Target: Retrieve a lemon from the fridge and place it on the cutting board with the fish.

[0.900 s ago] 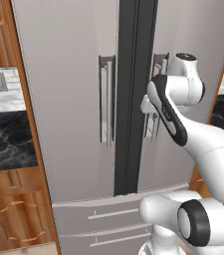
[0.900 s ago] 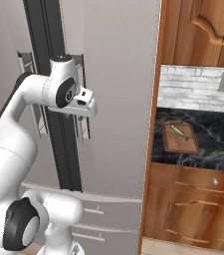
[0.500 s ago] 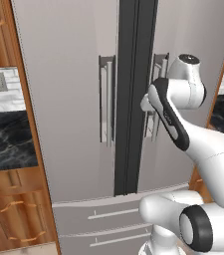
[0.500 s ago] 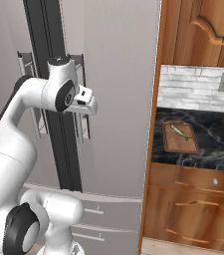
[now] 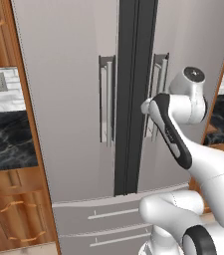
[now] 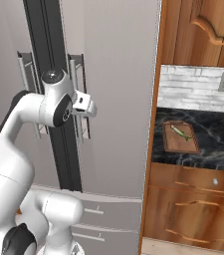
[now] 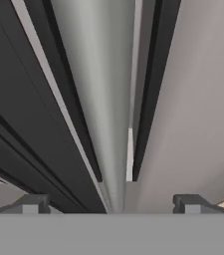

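Fingers (image 7: 33, 203) spread wide, one tip on each side of the right door handle (image 7: 114, 124), nothing pinched; handle runs up between the tips, not touched as far as visible. Gripper (image 7: 111, 204) points steeply down along the fridge (image 5: 68, 74) door. In the left base view the hand sits right at the right handle (image 5: 158, 94), just right of the dark centre seam (image 5: 133, 99). Right base view has the gripper (image 6: 86, 105) at that same handle (image 6: 78, 94). Both fridge doors closed, left handle (image 5: 106, 99) untouched, drawers (image 5: 98, 219) below shut. Lemon not visible, doors hide the inside. Cutting board (image 6: 180, 138) lies on the black marbled surface (image 6: 218, 149) right of the fridge, well apart from the arm, fish (image 6: 181, 132) lying on it. Wood cabinets (image 6: 193, 209) under that surface.
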